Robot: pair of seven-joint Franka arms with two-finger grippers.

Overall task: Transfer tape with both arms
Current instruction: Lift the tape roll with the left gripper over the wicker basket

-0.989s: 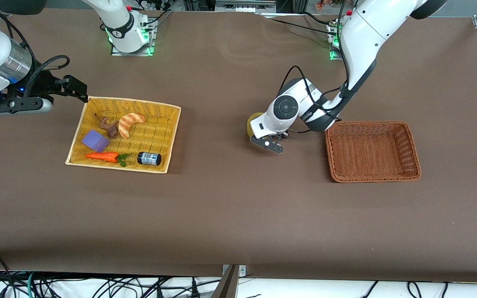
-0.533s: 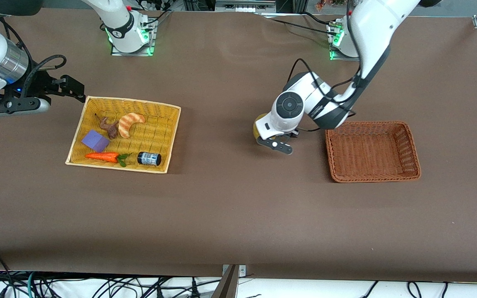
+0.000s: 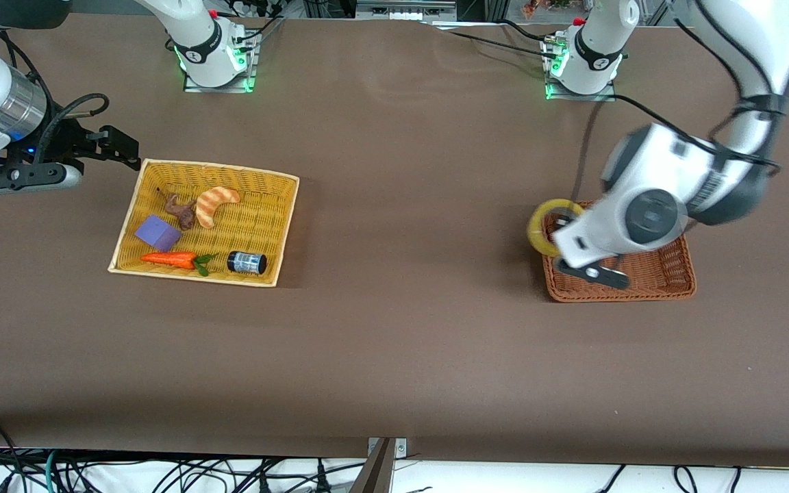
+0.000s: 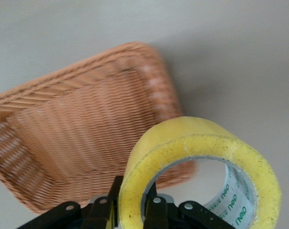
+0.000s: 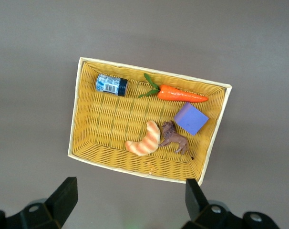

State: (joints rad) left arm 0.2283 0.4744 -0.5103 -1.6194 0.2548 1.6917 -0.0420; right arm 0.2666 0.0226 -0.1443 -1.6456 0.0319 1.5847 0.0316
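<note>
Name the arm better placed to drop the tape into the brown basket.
Left. The left gripper is shut on the tape over the brown basket; the right gripper waits open, up by the yellow basket.

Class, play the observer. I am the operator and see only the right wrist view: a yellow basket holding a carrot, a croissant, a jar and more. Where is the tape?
Observer: In the air, its wall clamped in the left end effector; the tape hangs upright.
Operator: Over what?
Observer: Over the rim of a brown basket, at its edge toward the right arm's end of the table.
Operator: And my arm?
Observer: The right end effector waits, open, over the table beside a corner of the yellow basket.
</note>
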